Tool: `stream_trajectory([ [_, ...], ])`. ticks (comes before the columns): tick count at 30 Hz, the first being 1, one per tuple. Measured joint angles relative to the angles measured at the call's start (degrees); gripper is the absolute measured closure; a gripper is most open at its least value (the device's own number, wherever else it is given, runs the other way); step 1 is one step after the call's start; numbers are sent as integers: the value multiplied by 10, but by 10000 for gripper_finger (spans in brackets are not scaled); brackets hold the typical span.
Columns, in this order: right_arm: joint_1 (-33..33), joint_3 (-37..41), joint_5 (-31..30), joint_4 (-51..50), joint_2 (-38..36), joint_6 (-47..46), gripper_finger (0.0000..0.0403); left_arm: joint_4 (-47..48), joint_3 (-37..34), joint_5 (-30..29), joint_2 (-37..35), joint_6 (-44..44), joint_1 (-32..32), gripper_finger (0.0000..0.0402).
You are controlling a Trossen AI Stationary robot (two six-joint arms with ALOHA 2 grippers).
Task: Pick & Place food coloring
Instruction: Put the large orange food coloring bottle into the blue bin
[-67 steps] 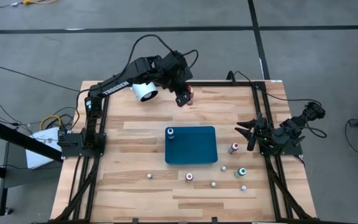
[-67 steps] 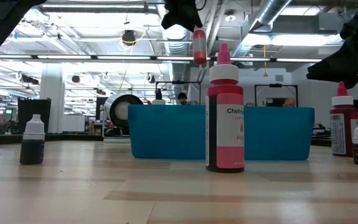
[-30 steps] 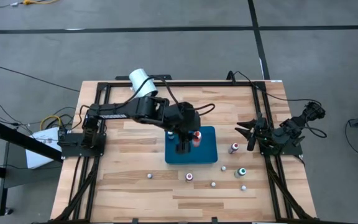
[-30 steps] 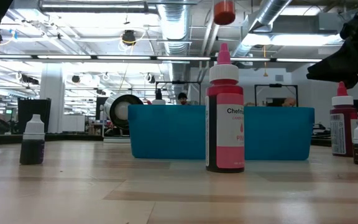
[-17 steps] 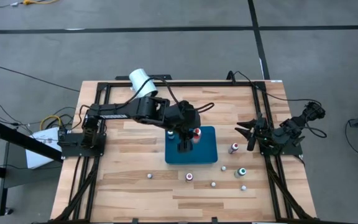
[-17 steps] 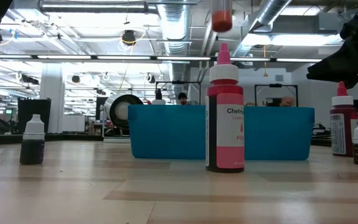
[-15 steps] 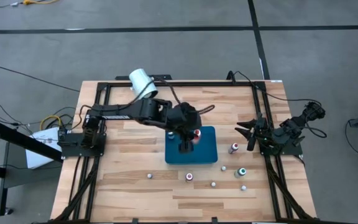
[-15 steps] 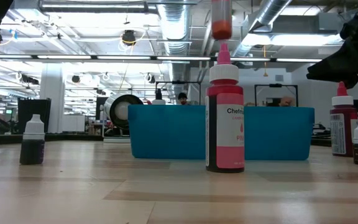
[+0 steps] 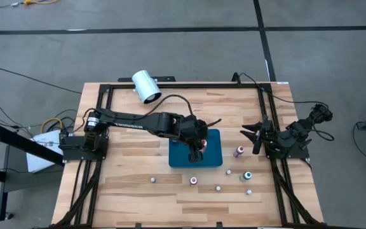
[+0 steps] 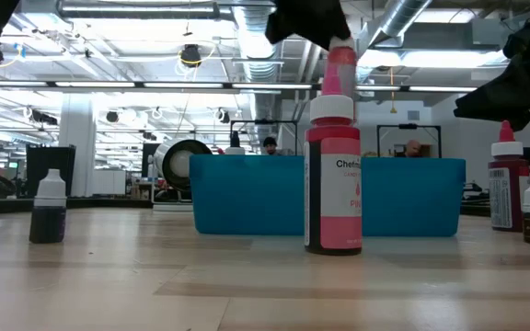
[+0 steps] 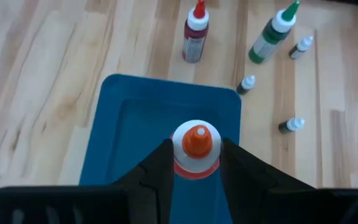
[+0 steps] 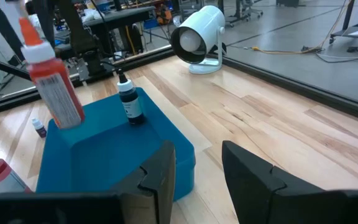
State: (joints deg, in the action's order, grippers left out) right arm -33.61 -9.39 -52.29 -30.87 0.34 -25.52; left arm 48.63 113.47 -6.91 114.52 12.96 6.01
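Note:
My left gripper [image 9: 196, 149] hangs over the teal tray [image 9: 213, 159] and is shut on an orange food coloring bottle [image 11: 196, 149] with a white cap and orange tip. The bottle [image 12: 56, 87] is above the tray; its base is clear of the tray floor. A dark bottle [image 12: 129, 102] with a white cap stands on its base in the tray. Several more bottles stand on the table, among them a pink one [image 9: 239, 151] and a green one [image 9: 247, 175]. My right gripper [image 9: 253, 135] waits open at the table's right edge. My left gripper pinches the orange bottle by its shoulder [image 11: 194, 169], just under the white cap, one finger [image 11: 159, 169] on each side. The fingers come from above, pointing down. The bottle hangs below them nearly upright, cap up, a little tilted in the right wrist view.
A big white cylinder [image 9: 146, 87] lies at the table's far left edge. Small bottles [image 9: 193, 180] [image 9: 152, 180] [image 9: 218, 188] [image 9: 249, 191] stand near the table's near edge, in front of the tray. The tall pink bottle [image 10: 333, 175] blocks the low view's middle.
My left gripper has come down over the tray and shifted well toward the near edge, staying shut. The orange bottle has gone down with it, from over the table's far side to above the tray.

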Motion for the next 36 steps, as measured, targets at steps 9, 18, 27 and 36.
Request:
stream_trajectory([
  [9,0,0,25,0,0,0,282,-42,-76,-51,0,32,13,302],
  [18,0,0,29,0,0,0,282,-95,-126,-60,0,53,27,298],
  [27,0,0,30,0,0,0,282,-124,-179,-83,-2,66,28,287],
  [36,0,0,31,-1,0,0,282,-131,-201,-123,-3,75,33,286],
])
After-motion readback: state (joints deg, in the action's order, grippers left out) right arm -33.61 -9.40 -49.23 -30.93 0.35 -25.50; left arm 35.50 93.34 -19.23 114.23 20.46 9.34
